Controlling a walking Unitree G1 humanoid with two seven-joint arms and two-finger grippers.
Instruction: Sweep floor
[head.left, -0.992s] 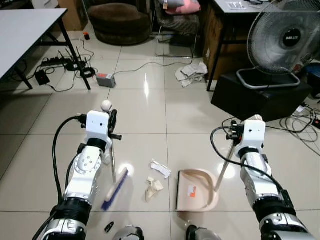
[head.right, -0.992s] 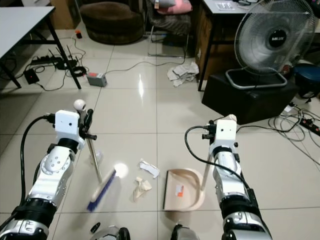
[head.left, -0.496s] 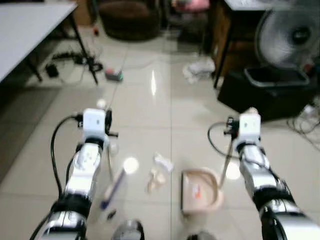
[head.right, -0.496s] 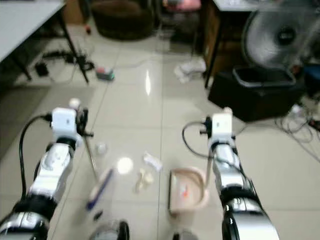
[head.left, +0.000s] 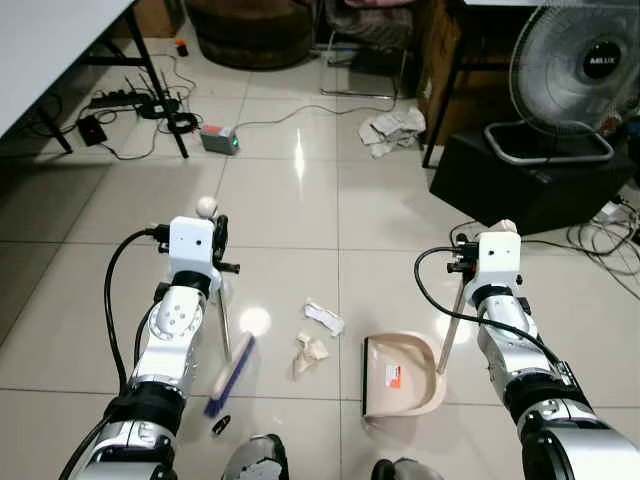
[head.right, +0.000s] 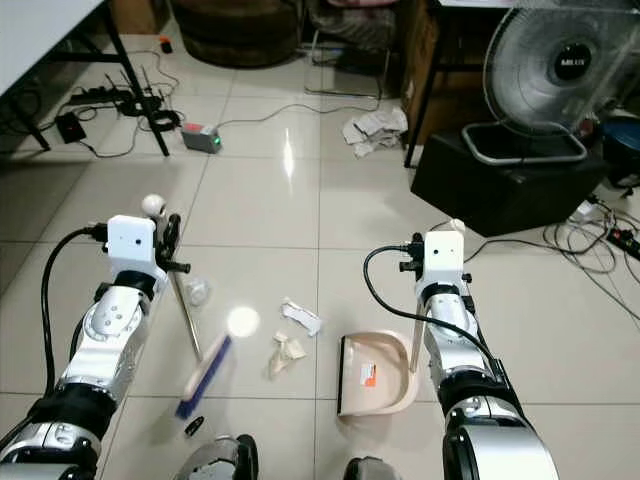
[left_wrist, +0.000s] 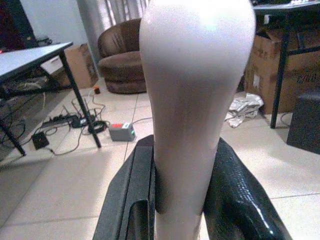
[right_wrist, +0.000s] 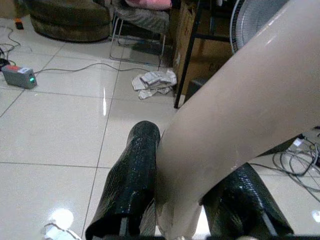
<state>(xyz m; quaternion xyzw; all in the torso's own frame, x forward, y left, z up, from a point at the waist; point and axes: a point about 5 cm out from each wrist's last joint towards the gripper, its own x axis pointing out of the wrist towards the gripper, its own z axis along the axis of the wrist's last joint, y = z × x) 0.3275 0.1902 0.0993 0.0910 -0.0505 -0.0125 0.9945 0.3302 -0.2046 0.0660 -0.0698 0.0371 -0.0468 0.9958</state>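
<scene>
Lower centre of the head view, we clamp the broom (head.left: 228, 352) handle in our left hand (head.left: 217, 243), bristles on the floor (head.left: 290, 215) left of the paper scraps (head.left: 312, 340); our right hand (head.left: 466, 265) grips the dustpan (head.left: 400, 374) handle, pan mouth facing the scraps to catch them.

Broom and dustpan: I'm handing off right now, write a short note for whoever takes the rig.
Left hand: shut on the broom handle; the brush head is on the floor to the left of the rubbish.
Right hand: shut on the dustpan handle; the dustpan sits flat on the tile, its open side facing the rubbish.
Two crumpled paper scraps lie between brush and pan, not yet swept in.
More crumpled paper lies farther ahead near the desk leg.
Left to do: sweep the scraps into the pan.
</scene>
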